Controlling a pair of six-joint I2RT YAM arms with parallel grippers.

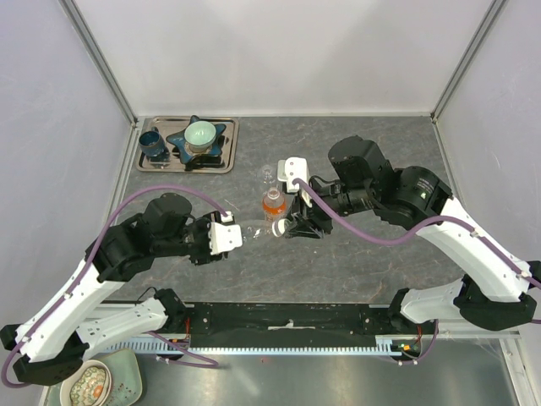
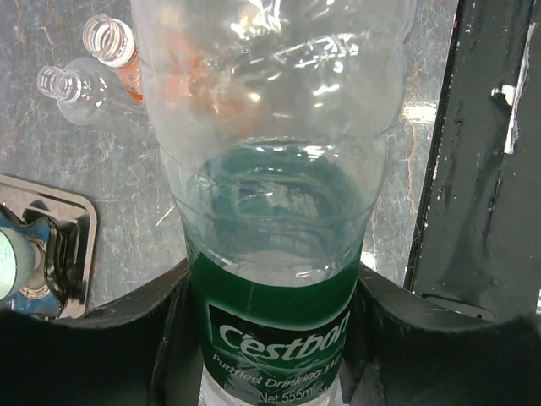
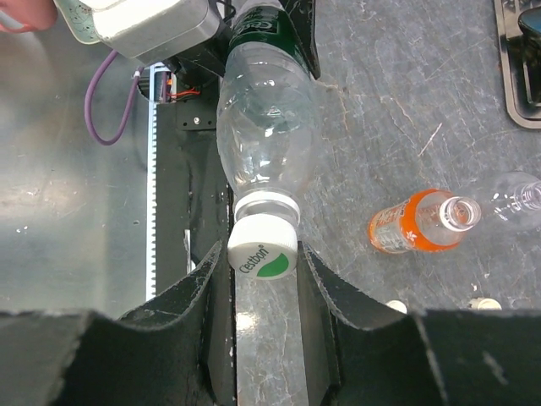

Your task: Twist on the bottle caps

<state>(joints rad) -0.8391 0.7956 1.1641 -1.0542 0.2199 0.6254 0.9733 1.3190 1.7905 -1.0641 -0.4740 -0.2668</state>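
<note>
My left gripper is shut on the clear greenish bottle at its green label and holds it tilted, neck pointing up and to the right. A white cap with a green mark sits on that bottle's neck. My right gripper is shut on this cap, one finger on each side. The orange bottle and the smaller clear bottle stand uncapped just behind. They also show in the right wrist view, orange and clear. Two loose caps lie on the table.
A metal tray at the back left holds a dark blue cup and a pale green bowl on a blue star-shaped stand. A patterned dish sits off the table at the near left corner.
</note>
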